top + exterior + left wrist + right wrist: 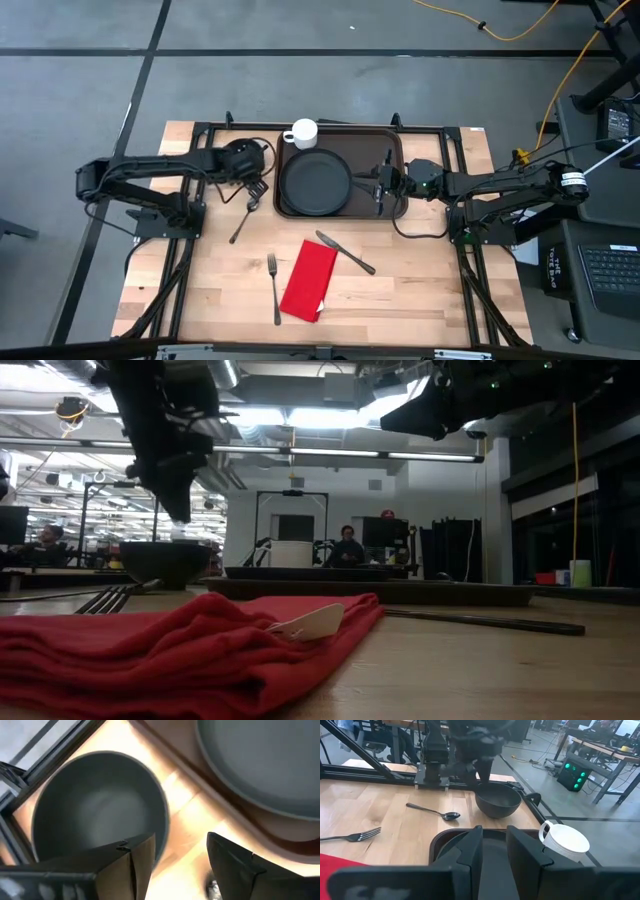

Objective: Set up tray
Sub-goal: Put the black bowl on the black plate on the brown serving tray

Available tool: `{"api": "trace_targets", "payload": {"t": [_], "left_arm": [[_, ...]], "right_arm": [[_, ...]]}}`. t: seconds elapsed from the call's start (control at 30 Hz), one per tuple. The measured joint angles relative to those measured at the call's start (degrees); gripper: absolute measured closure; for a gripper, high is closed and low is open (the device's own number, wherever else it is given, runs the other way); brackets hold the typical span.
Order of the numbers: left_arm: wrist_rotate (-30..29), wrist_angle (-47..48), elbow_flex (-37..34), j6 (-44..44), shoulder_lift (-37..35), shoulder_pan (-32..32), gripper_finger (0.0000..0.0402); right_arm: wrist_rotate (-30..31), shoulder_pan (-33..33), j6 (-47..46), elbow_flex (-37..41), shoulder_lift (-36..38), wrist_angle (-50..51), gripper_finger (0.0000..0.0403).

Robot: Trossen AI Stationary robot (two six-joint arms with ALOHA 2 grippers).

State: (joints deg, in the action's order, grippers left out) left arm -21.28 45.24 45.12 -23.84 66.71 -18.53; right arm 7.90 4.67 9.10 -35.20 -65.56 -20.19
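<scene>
- The left gripper (pixel 256 186) hangs above the surface (pixel 420 290) just off the tray's left short edge, its jaws spread and empty. A dark bowl (pixel 97 807) sits right under and just behind them, its rim next to one finger (pixel 132 857).
- A spoon (pixel 241 222) lies just in front of these jaws, a fork (pixel 275 288) and red napkin (pixel 310 280) farther forward, and a knife (pixel 346 253) beside the napkin.
- The tray (pixel 392 140) lies between the two grippers at the back of the surface, its long axis running from one gripper to the other. It carries a black plate (pixel 315 182), and a white mug (pixel 303 133) sits at its back left corner.
- The right gripper (pixel 381 184) is over the tray's right end, jaws slightly parted on nothing, pointing at the plate's edge.
- My guess is the bowl goes on next; the left arm is nearer, and the tray's raised rim and the plate lie in the way.
</scene>
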Motion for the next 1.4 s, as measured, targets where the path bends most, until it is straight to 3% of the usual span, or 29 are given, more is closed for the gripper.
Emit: {"api": "trace_targets", "payload": {"t": [0.5, 0.93, 1.1, 1.33, 1.4], "left_arm": [[3.26, -0.27, 0.00, 7.08, 9.49, -5.58, 0.0230], [4.51, -0.27, 0.00, 14.27, 10.12, -6.47, 0.0236], [4.48, -0.27, 0.00, 17.83, 10.12, -6.45, 0.0276], [3.05, -0.27, 0.00, 20.15, 10.12, -6.45, 0.0383], [2.88, -0.23, 0.00, 20.32, 10.12, -6.45, 0.0393]], "right_arm": [[0.00, 0.00, 0.00, 0.00, 0.00, 0.34, 0.0311], [0.00, 0.00, -0.02, 0.00, 0.00, 0.95, 0.0311], [0.00, 0.02, -0.02, 0.00, 0.00, 0.97, 0.0311], [0.02, 0.00, -0.02, 0.00, 0.00, 0.97, 0.0311], [0.00, 0.00, -0.02, 0.00, 0.00, 0.97, 0.0311]]}}
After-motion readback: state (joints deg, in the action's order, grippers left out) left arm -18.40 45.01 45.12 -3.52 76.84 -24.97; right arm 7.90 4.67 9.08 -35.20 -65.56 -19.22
